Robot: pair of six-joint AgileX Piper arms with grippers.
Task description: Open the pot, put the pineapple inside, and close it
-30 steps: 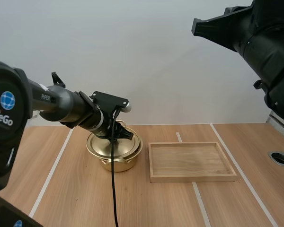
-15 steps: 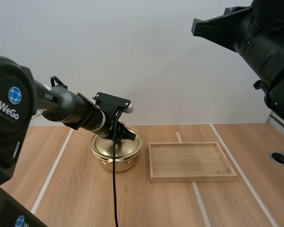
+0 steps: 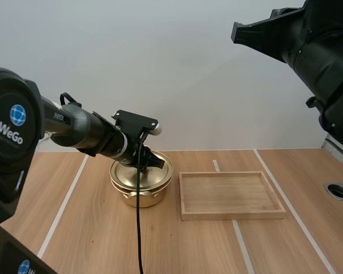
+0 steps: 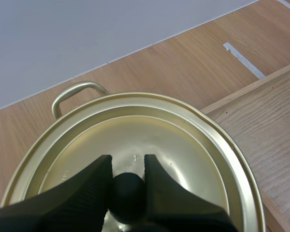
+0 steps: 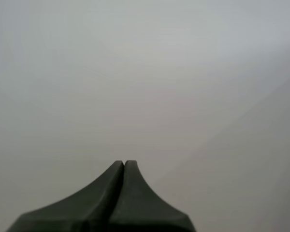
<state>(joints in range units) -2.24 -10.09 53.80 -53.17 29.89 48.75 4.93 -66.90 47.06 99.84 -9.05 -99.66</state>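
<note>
The wooden tray (image 3: 231,195) lies just beside the left gripper (image 4: 127,162), on the table (image 3: 91,240), apart from the gold pot (image 3: 138,195) under the fingers. One pot handle (image 4: 77,92) loops out beyond the fingertips. The lid (image 3: 160,166) covers the pot's mouth, and the fingers pinch its black knob (image 4: 128,193) between their ribbed faces. The left arm reaches forward and slopes down to the lid. The right gripper (image 5: 124,166), fingers pressed together into one wedge, is raised high, well away from the pot.
</note>
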